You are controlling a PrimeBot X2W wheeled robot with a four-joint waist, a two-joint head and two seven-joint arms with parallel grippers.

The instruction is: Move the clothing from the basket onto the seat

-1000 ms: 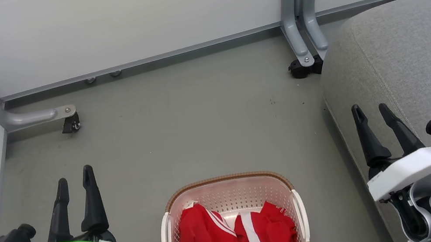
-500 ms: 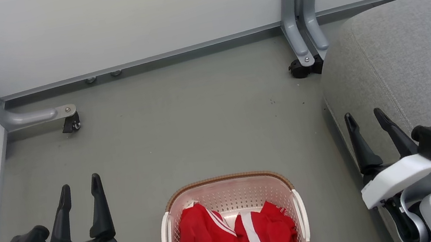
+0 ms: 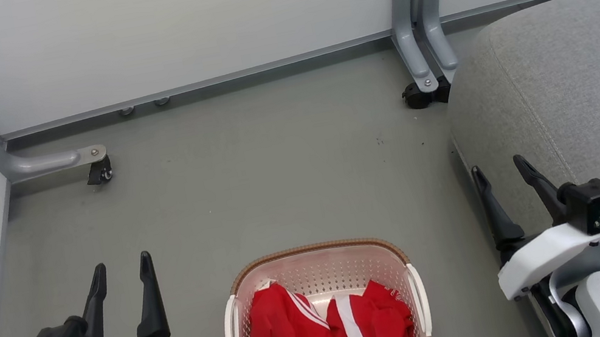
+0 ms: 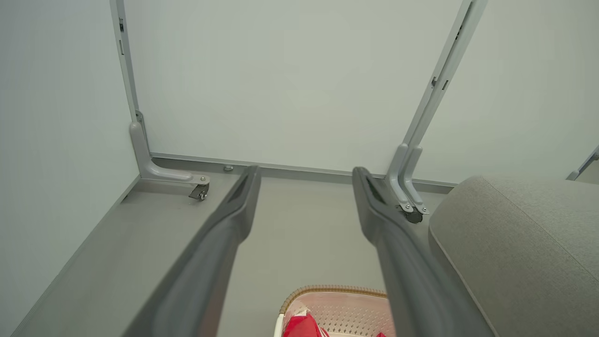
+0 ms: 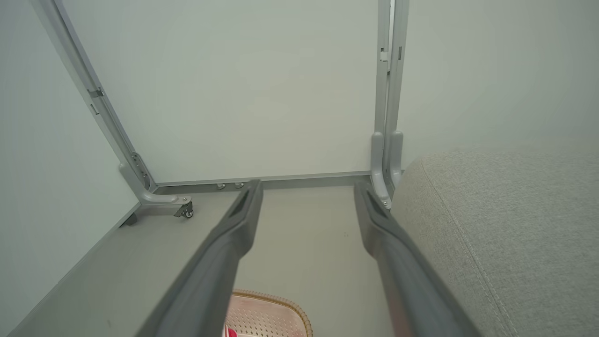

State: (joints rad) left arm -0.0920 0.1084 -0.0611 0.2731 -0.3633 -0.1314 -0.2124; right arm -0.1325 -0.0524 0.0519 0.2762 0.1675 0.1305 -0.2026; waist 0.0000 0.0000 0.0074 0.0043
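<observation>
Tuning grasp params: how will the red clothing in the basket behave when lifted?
Probably floppy: the clothing lies crumpled in folds, so it should drape from a pinch. Likely light: it looks thin. The two pieces touch in the basket, so one may drag the other.

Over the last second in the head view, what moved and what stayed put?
Both arms drew back toward the robot. The left gripper and the right gripper slid down that view and edged inward toward the basket. Both stayed open, holding nothing. The clothing stayed in the basket, and the seat and the camera did not shift.
</observation>
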